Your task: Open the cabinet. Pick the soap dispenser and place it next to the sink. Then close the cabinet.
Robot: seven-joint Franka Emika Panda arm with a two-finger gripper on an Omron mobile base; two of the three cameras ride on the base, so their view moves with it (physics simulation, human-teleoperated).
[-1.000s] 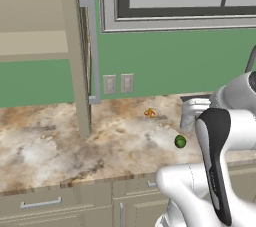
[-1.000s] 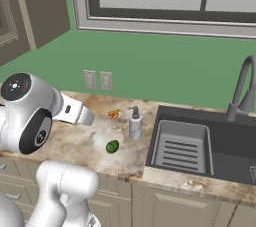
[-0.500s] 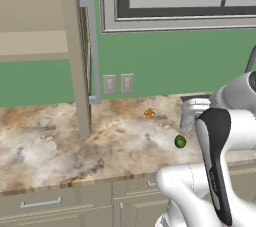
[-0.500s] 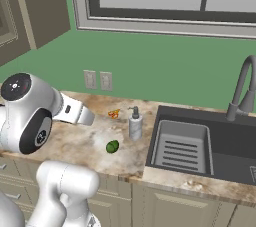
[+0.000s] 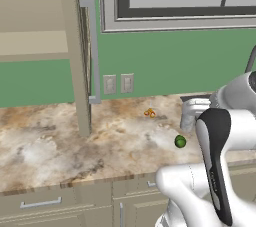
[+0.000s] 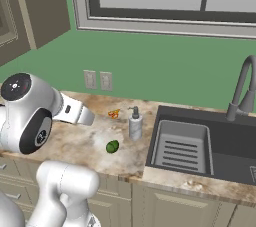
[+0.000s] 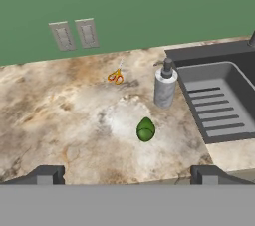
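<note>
Pale grey soap dispenser (image 7: pixel 165 87) stands mid-frame beside the sink (image 7: pixel 219 101); likely light, rigid, slippery, best gripped around its body; tool (image 7: pixel 127 174) wide open, empty.

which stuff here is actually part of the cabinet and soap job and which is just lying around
Part of the job:
- wide beige wall cabinet with silver bar handle, door open
- small pale grey soap dispenser, upright on the counter beside the sink
- dark sink basin
- open two-finger gripper

Just lying about:
- small green fruit
- orange-handled scissors
- wall outlets
</note>
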